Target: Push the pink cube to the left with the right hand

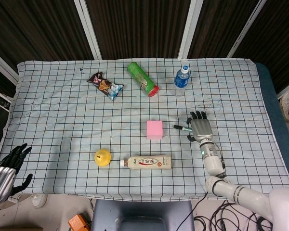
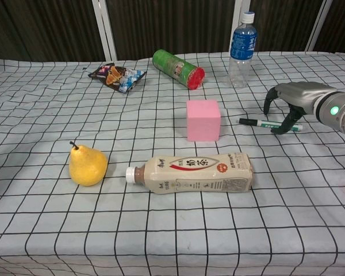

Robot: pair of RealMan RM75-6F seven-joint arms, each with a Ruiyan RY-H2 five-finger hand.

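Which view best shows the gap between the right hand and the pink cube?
Head view: from above, checked cloth shows between the pink cube and the right hand. Chest view shows the cube's front face and the hand low at the right, so depth is harder to judge.

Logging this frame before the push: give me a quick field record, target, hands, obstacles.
target: pink cube, upright on the checked cloth, untouched
right robot hand: right of the cube, apart from it, over a marker pen, fingers apart, holding nothing
left robot hand: off the table's near-left corner, idle
path to the left: bare cloth beside the cube
nearby: milk tea bottle lying down and pear, both nearer the robot than the cube
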